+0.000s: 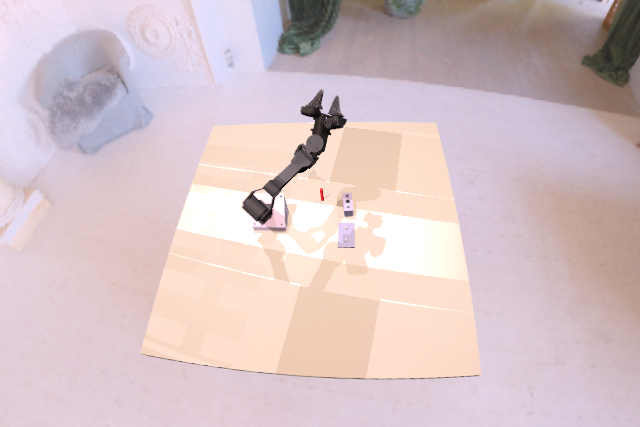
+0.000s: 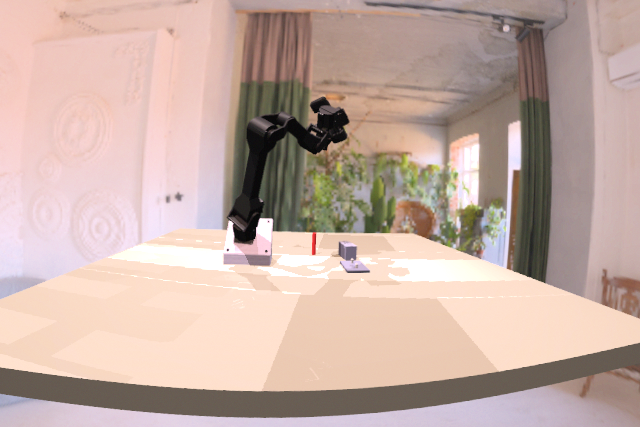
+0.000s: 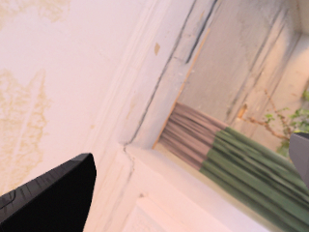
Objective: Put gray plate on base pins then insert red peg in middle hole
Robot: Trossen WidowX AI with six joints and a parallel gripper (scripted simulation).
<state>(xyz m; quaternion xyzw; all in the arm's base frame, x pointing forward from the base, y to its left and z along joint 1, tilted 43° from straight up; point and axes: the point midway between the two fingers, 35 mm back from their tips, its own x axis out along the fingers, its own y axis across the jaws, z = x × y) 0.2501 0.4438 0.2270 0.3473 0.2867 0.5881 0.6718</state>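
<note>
Hand: the black two-finger hand (image 1: 328, 100) (image 2: 330, 120) is up high, wide open, past the table's far edge in the top view.
Gray plate: the thick gray block with holes (image 1: 347, 204) (image 2: 347, 250) sits on the wooden-coloured table (image 1: 248, 319) (image 2: 217, 339), off the pins.
Base: the flat gray base with two pins (image 1: 346, 242) (image 2: 354, 269) lies near the block.
Peg: the thin red peg (image 1: 322, 194) (image 2: 313, 243) stands up between arm and block.

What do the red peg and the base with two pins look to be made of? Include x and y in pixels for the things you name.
Red peg (image 1: 322, 195) (image 2: 313, 243): probably plastic or painted, judging by its even, saturated red.
Base (image 1: 342, 242) (image 2: 352, 268): perhaps matte plastic or painted metal, a flat gray-lilac; its pins look paler, material unclear.
</note>
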